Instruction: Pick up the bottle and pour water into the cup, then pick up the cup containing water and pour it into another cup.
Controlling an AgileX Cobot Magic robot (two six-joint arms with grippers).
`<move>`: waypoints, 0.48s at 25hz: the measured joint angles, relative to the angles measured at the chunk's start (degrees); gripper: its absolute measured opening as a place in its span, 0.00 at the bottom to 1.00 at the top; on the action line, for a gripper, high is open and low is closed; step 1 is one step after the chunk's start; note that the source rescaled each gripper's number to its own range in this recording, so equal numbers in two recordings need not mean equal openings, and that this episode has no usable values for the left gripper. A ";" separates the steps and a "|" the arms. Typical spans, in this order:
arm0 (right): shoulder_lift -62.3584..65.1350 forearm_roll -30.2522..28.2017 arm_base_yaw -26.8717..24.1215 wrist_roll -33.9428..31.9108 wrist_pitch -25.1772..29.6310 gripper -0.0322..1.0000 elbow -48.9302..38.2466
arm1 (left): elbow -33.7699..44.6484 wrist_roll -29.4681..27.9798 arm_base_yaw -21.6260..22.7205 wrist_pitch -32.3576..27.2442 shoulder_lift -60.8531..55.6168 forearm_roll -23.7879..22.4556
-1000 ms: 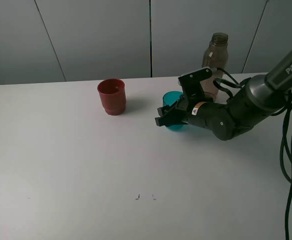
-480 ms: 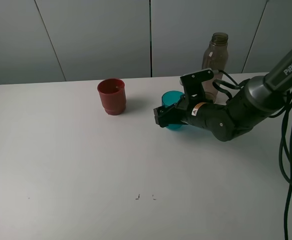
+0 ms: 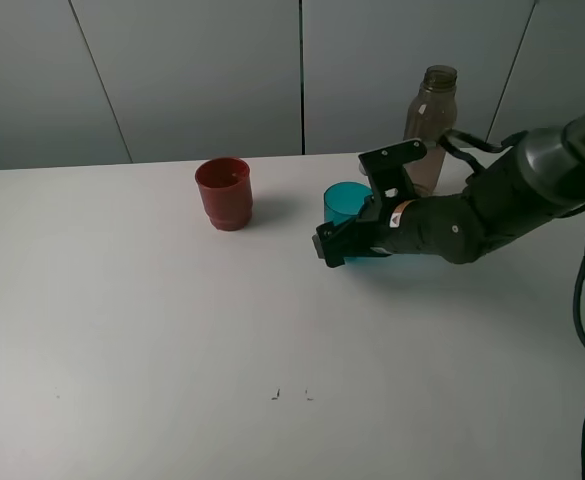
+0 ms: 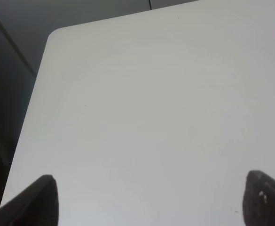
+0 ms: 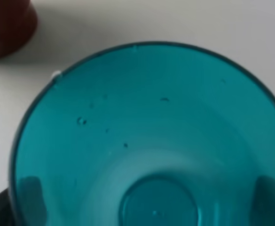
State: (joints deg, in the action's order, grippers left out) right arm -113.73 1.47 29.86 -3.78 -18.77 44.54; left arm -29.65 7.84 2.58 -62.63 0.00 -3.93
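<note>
Here the right hand [image 3: 347, 243] sits low over the desk [image 3: 152, 330] around the teal cup [image 3: 347, 202], which stands upright right of centre, toward the far edge. Its jaws stand wide apart on either side of the cup's lower wall; in the right wrist view dark pads show faintly through the translucent plastic at both sides, and I cannot tell whether they touch it. Nothing is lifted, so I read the cup as not gripped.

The bottle [image 3: 433, 125] stands upright just behind the arm, near the far right, uncapped. The red cup [image 3: 223, 192] stands to the left, well apart from the teal one. The wrist view looks straight down into the teal cup [image 5: 151, 141]: a few droplets cling to the inner wall, and whether any water lies in the bottom is hard to say.

The left hand [image 4: 149, 200] is spread open over bare desk at the left and holds nothing.

My judgement: the step in hand concerns the teal cup, either taking it or having set it down. If the pour into the red cup is still due, the next move calls for closing squarely on the wall, then a level lift leftward.
</note>
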 joint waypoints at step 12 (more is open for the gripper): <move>20.25 -6.47 0.00 0.13 39.59 1.00 -0.05 | 0.00 0.00 0.00 0.00 0.00 0.00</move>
State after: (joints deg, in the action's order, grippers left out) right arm -93.47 -4.99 29.86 -3.65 20.82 44.48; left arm -29.65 7.84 2.58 -62.63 0.00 -3.93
